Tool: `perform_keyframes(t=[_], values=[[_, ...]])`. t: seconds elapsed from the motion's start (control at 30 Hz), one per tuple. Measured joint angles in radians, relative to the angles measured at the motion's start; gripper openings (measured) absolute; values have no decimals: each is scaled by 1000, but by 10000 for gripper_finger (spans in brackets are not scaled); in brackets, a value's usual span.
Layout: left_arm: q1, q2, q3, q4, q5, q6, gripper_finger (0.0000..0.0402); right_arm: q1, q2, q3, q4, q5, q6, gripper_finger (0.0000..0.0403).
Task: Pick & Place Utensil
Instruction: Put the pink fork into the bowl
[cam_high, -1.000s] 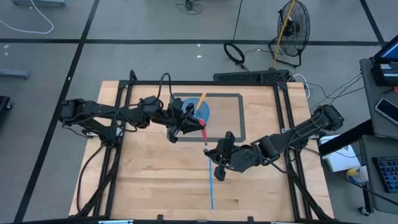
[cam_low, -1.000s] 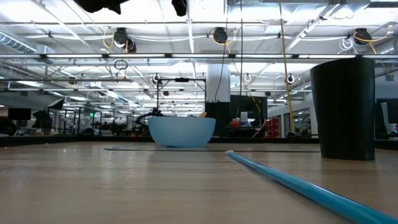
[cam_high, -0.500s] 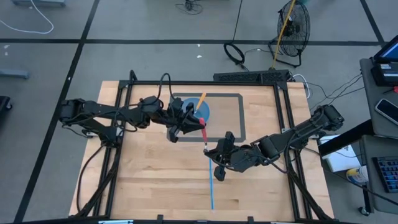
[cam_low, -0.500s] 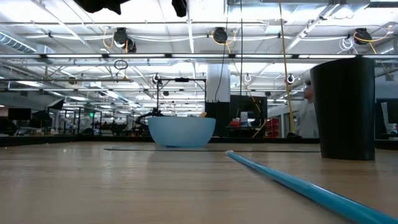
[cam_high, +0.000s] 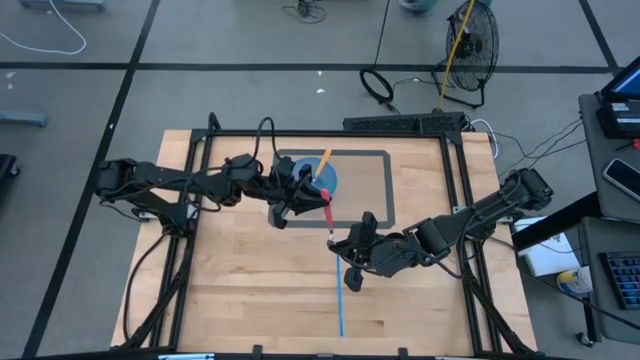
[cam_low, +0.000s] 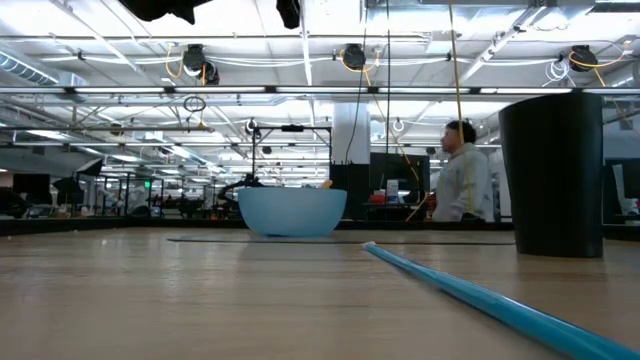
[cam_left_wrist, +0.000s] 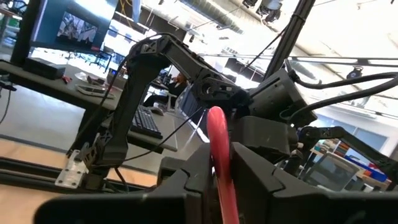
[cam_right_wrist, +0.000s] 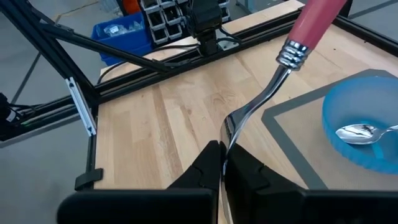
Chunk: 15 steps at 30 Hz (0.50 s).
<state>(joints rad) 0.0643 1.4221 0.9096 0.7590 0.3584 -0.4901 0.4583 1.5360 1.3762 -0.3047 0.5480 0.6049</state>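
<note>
A fork with a red handle (cam_high: 329, 215) hangs in the air between my two grippers, just in front of the blue bowl (cam_high: 322, 180). My left gripper (cam_high: 318, 198) is at the handle end and my right gripper (cam_high: 337, 240) at the metal end. The bowl stands on a grey mat (cam_high: 375, 185). A spoon (cam_right_wrist: 360, 132) with an orange handle (cam_high: 324, 158) lies in it. My left gripper has the fork's red handle (cam_left_wrist: 217, 155) between its two fingers, one on each side. The fingers come nearly level from the table's left. The handle runs up between them, clear of the table. My right gripper pinches the fork's metal tine end (cam_right_wrist: 225, 146) between its shut fingertips, coming from the table's right and slanting down. The metal neck (cam_right_wrist: 261, 99) rises away from the fingers to the handle (cam_right_wrist: 314, 22). The fork is clear of the table.
A long blue strip (cam_high: 341, 305) runs along the wood from under my right gripper toward the near edge. A dark upright cylinder (cam_low: 555, 175) shows at the right of the low view. A person (cam_low: 462, 185) is in the room behind the table.
Both arms and the fork have kept still. A person has walked into the room behind the table in the low view.
</note>
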Motion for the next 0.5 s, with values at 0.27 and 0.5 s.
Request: perform_keyframes(t=[0.27,0.5], values=[[-1,0,0,4,11,-9,37,0,0,0,-7,1,-5,2],[0,0,0,-1,6,1,78,0,0,0,1,0,4,2]])
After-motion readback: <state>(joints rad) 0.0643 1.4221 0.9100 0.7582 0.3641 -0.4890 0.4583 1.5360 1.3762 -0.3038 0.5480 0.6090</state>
